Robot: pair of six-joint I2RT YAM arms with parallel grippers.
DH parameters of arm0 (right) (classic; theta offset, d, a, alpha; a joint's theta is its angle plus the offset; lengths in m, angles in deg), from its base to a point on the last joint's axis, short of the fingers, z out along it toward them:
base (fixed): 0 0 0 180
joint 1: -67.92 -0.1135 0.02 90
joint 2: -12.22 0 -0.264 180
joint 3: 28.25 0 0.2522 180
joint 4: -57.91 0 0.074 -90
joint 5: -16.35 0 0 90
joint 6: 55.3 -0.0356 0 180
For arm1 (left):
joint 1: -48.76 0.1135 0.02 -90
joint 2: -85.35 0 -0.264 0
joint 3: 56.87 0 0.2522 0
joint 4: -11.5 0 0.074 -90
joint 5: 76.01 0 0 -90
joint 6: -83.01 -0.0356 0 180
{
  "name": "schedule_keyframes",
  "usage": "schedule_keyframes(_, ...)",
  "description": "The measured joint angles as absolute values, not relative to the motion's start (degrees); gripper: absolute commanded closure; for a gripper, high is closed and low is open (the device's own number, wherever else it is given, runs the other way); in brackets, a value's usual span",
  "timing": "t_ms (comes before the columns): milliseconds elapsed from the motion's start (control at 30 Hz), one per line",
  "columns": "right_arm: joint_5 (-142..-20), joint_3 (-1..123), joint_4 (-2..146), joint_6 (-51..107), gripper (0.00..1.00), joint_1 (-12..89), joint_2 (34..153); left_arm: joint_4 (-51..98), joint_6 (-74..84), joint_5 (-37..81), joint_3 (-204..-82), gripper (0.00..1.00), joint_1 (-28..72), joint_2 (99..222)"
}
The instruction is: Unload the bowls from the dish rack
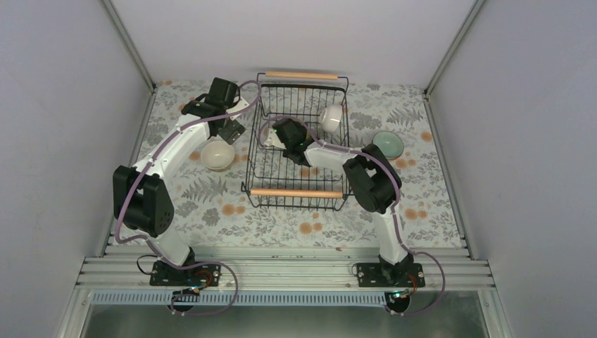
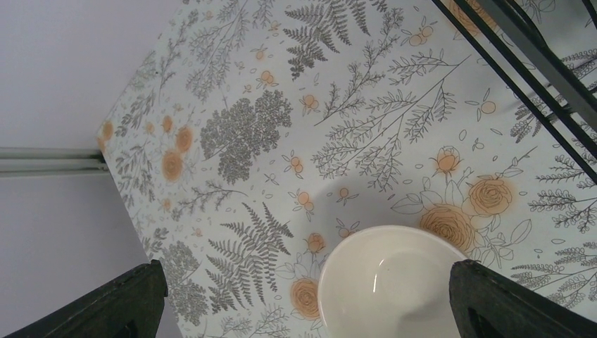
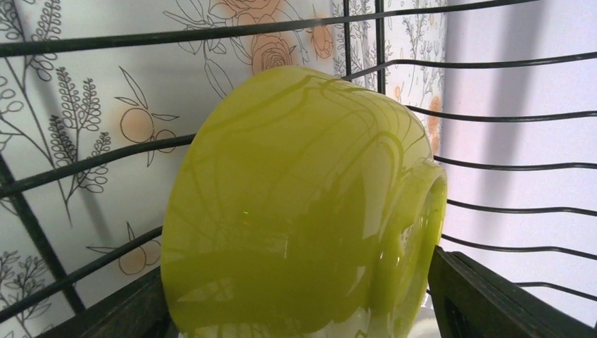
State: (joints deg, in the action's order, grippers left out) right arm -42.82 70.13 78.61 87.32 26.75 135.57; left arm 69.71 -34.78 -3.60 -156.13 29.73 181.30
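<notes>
Inside the dish rack (image 1: 296, 192), the right end effector (image 3: 296, 299) straddles the green bowl (image 3: 296, 204) for lifting; whether it is gripping cannot be told. The left end effector (image 2: 310, 296) is spread.

Bright, even overhead light across your floral table (image 1: 296, 225); shadows soft, short. Right wrist view: wire reflections streak glossy yellow-green bowl (image 3: 296, 211). Left wrist view: faint grey shadow beside cream bowl (image 2: 387, 282), edges soft.

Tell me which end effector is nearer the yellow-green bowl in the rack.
Right. The right end effector flanks the yellow-green bowl inside the dish rack; the left end effector hangs outside it, over a cream bowl.
</notes>
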Motion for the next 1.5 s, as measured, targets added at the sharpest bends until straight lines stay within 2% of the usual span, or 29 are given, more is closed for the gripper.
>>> schedule_keyframes(400, -43.56, 74.97, 84.23, 86.82, 0.19, 28.06, 133.19, 70.41, -34.67, -3.46, -157.33, 0.00, 29.73, 181.30)
schedule_keyframes(733, -55.01, 89.37, 95.40, 79.21, 0.22, 33.59, 131.35, 70.43, -34.61, -2.22, -159.08, 0.00, 29.62, 181.30)
schedule_keyframes(867, -58.51, 90.27, 97.60, 76.66, 0.20, 35.82, 130.76, 70.37, -34.59, -1.32, -160.59, 0.00, 29.62, 181.30)
schedule_keyframes(1067, -62.47, 88.80, 100.55, 74.93, 0.11, 36.85, 130.76, 70.39, -34.61, -0.75, -160.85, 0.00, 29.60, 181.30)
schedule_keyframes(1167, -63.84, 87.93, 101.78, 74.89, 0.09, 36.37, 130.67, 70.43, -34.59, -0.80, -160.85, 0.00, 29.62, 181.30)
schedule_keyframes(1233, -63.97, 86.37, 101.27, 75.02, 0.04, 35.95, 130.45, 70.85, -34.50, -0.75, -161.20, 0.00, 29.60, 181.30)
schedule_keyframes(1500, -62.20, 81.28, 100.82, 76.46, 0.00, 34.84, 130.30, 71.22, -33.45, -0.75, -162.03, 0.00, 28.64, 181.30)
